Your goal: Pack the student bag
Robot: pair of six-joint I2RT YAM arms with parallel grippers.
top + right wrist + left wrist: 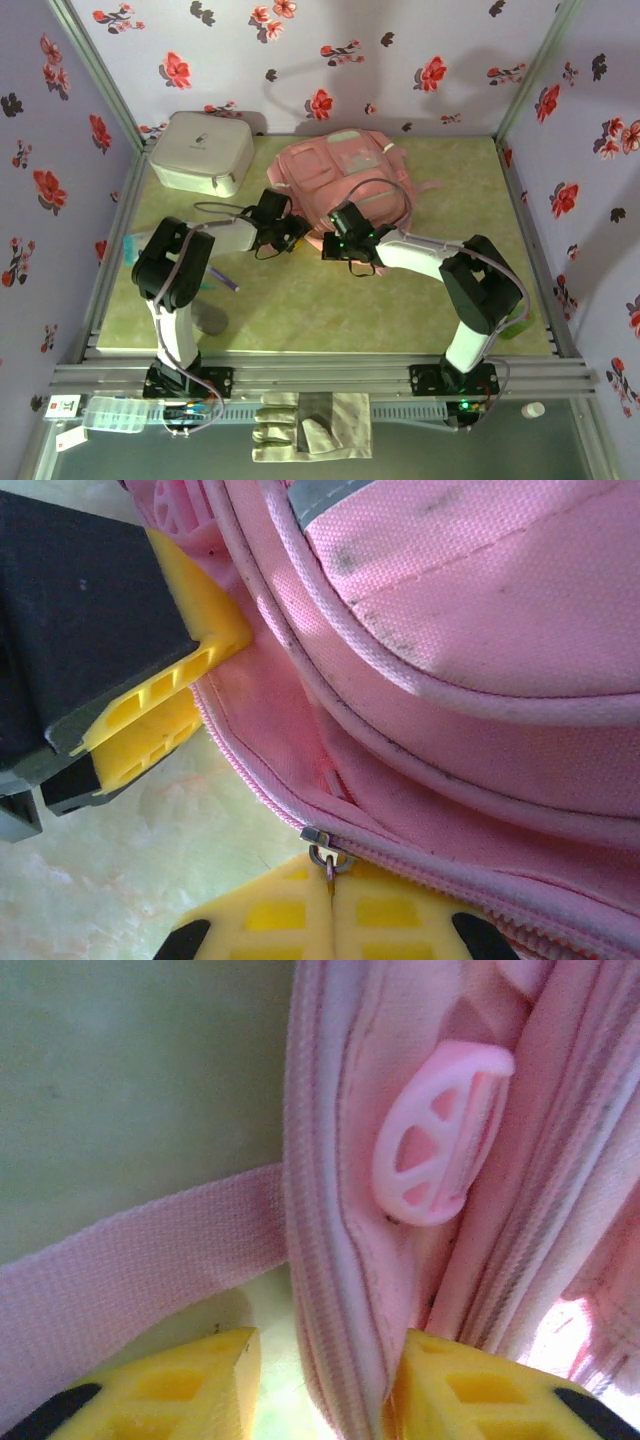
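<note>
The large soft pink fabric student bag (345, 180) is lying at the back middle of the pale green worktop (400, 300), with its near edge between the two arms. The right gripper (330, 880) is pressing its fingers closed on the small metal zip pull (322, 852) at the bag's edge. The left gripper (325, 1360) is closing around the bag's piped seam, one finger touching the fabric, beside a flat pink webbing strap (130, 1260). A white-grey rounded zip case (200, 152) is lying near the bag, to its left.
</note>
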